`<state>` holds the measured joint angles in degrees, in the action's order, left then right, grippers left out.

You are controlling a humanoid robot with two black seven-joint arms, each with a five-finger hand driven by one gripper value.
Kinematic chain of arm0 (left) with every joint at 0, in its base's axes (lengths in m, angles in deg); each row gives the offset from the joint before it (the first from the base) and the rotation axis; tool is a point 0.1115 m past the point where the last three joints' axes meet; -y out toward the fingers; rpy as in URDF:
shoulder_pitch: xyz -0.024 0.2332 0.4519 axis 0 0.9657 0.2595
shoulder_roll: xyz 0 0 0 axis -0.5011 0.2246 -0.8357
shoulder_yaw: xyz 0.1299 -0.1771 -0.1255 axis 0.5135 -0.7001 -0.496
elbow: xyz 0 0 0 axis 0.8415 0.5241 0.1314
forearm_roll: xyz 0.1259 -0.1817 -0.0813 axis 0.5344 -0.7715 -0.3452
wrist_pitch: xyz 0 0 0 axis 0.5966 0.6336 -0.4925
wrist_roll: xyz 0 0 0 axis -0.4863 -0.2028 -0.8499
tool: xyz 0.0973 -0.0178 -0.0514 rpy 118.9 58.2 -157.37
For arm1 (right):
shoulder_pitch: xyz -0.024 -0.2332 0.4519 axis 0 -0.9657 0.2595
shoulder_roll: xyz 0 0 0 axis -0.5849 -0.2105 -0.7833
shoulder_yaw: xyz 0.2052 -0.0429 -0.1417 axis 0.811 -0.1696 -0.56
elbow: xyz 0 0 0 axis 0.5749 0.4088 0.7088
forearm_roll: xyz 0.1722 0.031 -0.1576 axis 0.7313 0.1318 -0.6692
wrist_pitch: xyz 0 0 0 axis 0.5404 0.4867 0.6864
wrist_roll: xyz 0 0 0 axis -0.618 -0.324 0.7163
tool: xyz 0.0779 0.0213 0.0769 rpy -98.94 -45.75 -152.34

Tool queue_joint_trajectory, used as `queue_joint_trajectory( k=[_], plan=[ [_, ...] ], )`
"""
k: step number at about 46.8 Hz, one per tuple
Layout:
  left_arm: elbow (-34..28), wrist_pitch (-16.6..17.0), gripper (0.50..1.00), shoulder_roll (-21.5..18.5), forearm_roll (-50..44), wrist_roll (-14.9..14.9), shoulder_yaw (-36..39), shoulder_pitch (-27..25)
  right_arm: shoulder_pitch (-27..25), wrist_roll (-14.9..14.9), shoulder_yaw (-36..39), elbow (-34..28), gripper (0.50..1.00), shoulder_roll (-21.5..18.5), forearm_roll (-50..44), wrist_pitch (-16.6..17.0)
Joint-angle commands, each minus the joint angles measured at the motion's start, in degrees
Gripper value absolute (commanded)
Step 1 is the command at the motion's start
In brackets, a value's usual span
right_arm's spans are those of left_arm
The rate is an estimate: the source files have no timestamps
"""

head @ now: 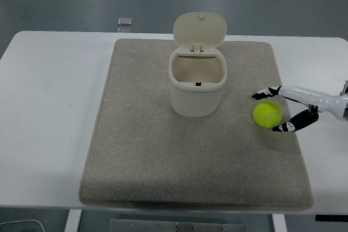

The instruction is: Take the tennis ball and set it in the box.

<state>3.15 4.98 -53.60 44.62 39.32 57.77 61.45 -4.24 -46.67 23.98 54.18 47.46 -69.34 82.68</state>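
Single head view, mounted high on the robot's side, facing forward and down. Most of surface (49, 107) in frame: near edge at picture bottom, far edge near top, floor beyond. Moderate distance, seemingly. No second view for overlap.

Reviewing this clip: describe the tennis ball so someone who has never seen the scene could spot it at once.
A grey mat covers the middle of the white table, with a cream box, lid up, standing on it. Right of the box, near the mat's right edge, lies the tennis ball, between the spread fingers of the right hand. It is the only bright yellow-green, round thing there.
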Motion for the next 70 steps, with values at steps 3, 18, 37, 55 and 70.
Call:
queue_joint_trajectory(
  k=[3, 18, 37, 55, 70],
  plan=[
    [0.0, -0.01, 0.992, 0.0, 0.0, 0.0, -0.03, -0.02, 0.05, -0.01, -0.47, -0.16, 0.805, 0.0, -0.05, -0.4],
    [0.0, -0.01, 0.992, 0.0, 0.0, 0.0, -0.03, -0.03, 0.05, -0.01, -0.47, -0.42, 0.762, 0.0, 0.04, -0.58],
    [0.0, 0.08, 0.992, 0.0, 0.0, 0.0, -0.03, -0.02, 0.49, 3.85, 0.32, -0.33, 0.5, 0.61, 0.56, 0.03],
    [0.0, -0.01, 0.992, 0.0, 0.0, 0.0, 0.06, -0.03, 3.12, 9.21, 3.49, 0.72, 0.5, 2.37, 0.91, 0.12],
    [0.0, -0.01, 0.992, 0.0, 0.0, 0.0, -0.03, -0.03, 6.37, 9.83, 11.39, 4.94, 0.5, 1.84, 7.5, 8.38]
  ],
)
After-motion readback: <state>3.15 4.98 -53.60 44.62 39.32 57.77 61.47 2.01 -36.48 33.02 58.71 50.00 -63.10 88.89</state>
